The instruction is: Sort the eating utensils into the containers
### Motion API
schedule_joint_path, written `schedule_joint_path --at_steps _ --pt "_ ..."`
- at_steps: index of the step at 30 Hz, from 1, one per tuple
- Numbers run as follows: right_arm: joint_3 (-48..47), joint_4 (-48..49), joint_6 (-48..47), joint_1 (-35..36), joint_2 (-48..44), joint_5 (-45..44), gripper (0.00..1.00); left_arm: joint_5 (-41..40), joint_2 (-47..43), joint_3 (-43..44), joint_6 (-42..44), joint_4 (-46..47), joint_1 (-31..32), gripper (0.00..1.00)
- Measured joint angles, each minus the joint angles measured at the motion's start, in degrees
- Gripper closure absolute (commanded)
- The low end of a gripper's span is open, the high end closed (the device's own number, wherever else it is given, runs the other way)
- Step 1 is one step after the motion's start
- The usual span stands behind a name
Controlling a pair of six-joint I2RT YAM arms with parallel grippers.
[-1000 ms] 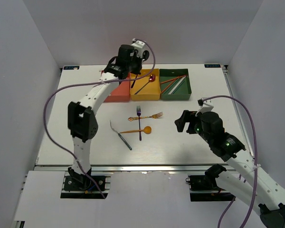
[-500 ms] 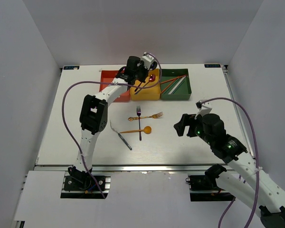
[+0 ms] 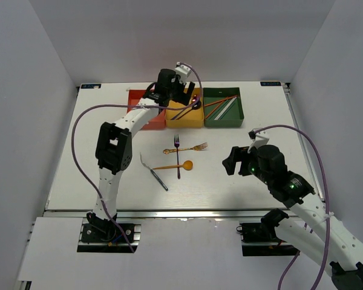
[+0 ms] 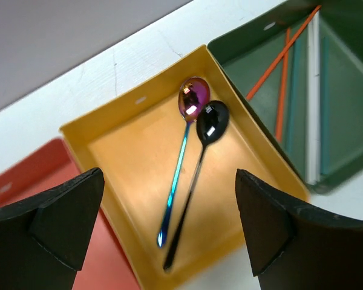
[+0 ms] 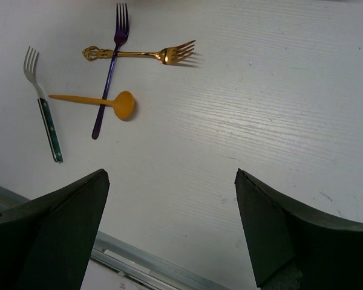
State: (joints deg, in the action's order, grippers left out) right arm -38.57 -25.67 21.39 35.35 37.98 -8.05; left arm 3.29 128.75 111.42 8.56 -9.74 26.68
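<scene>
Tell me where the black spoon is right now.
In the left wrist view, the black spoon lies inside the yellow box, close beside the purple-iridescent spoon, on the side nearer the dark green box.

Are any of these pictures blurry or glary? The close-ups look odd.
Left wrist view: the left fingers are soft, while the purple-iridescent spoon and black spoon are sharp, with glints on their bowls. Right wrist view: the right fingers blur too; the gold fork casts a short shadow. Top external view: even light, no glare on the table.
</scene>
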Motion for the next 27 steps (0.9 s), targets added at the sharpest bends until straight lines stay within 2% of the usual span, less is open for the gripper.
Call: schedule_joint_path --at_steps 2,5,10,13,15,23,25,27 --pt "-0.02 -0.2 -0.2 0.0 -0.09 -0.61 0.11 -0.55 -3.85 -0.96 -3.58 -3.17 0.0 0.02" --pt "-0.04 -0.42 -0.24 0.0 -0.59 -1.05 0.11 1.4 -14.93 -6.95 -8.76 -6.21 -0.07 0.02" --pt "-0.04 -0.39 -0.79 0.0 -1.88 0.22 0.11 6.93 -39.76 -27.1 -14.1 -5.68 0.42 0.02" --pt "0.02 -0.42 -0.92 0.0 -1.88 1.9 0.11 7.39 -48.68 -36.89 -14.38 -6.56 1.27 0.04" --pt "0.11 -0.39 -0.9 0.0 -1.88 3.39 0.11 7.32 -50.05 -41.05 -13.53 -9.14 1.86 0.11" --pt "2.54 0.48 -0.68 0.0 -1.86 9.68 0.11 4.72 -41.88 -55.1 -5.6 -20.11 5.68 0.2" --pt "2.95 0.52 -0.61 0.0 -1.75 10.71 0.11 4.72 -41.51 -56.76 -4.24 -21.24 7.04 0.25" --pt "3.02 0.96 -0.57 0.0 -1.46 11.5 0.11 5.11 -41.51 -57.0 -2.84 -21.27 8.41 0.26"
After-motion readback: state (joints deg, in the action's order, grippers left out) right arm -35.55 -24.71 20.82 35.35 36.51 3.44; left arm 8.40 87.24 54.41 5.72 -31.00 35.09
